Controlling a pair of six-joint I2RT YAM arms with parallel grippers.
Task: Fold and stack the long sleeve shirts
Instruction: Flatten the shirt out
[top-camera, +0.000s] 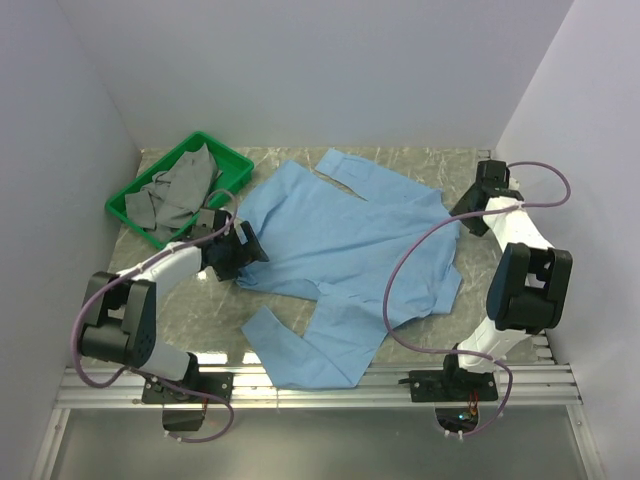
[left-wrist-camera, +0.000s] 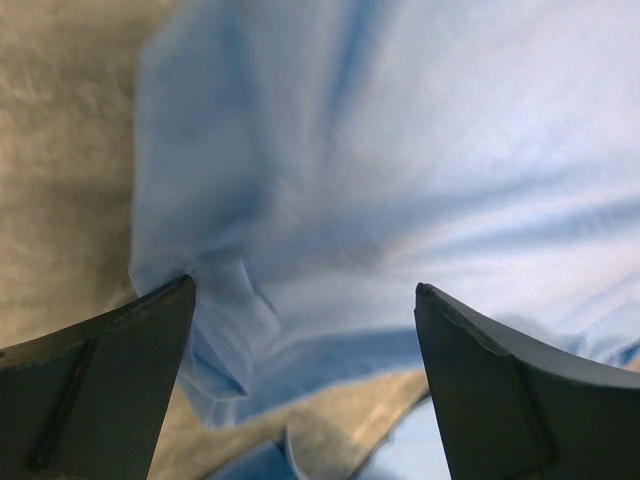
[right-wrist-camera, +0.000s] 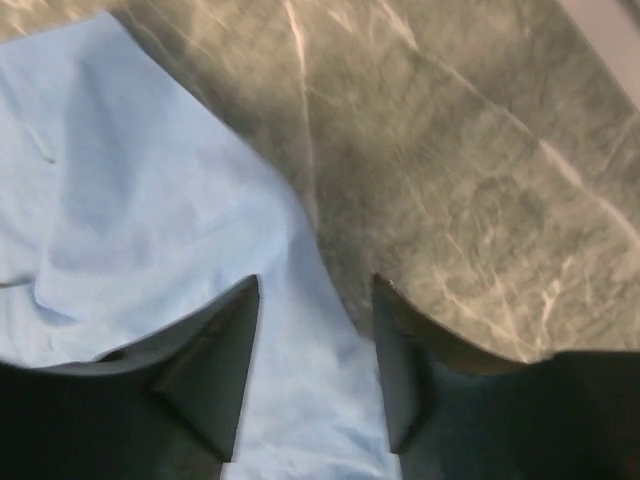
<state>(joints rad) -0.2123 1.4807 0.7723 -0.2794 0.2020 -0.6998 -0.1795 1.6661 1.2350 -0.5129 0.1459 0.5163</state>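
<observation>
A light blue long sleeve shirt (top-camera: 345, 255) lies spread on the marble table, one sleeve folded toward the near edge. My left gripper (top-camera: 247, 246) is open at the shirt's left edge; in the left wrist view its jaws (left-wrist-camera: 303, 288) stand wide apart over a puckered fold of the blue cloth (left-wrist-camera: 330, 180). My right gripper (top-camera: 462, 212) is open at the shirt's right edge; in the right wrist view its jaws (right-wrist-camera: 315, 283) straddle the cloth's edge (right-wrist-camera: 150, 200).
A green bin (top-camera: 135, 200) at the back left holds crumpled grey garments (top-camera: 180, 190). White walls close in on the left, back and right. An aluminium rail (top-camera: 320, 385) runs along the near table edge. Purple cables loop over the shirt's right side (top-camera: 400, 270).
</observation>
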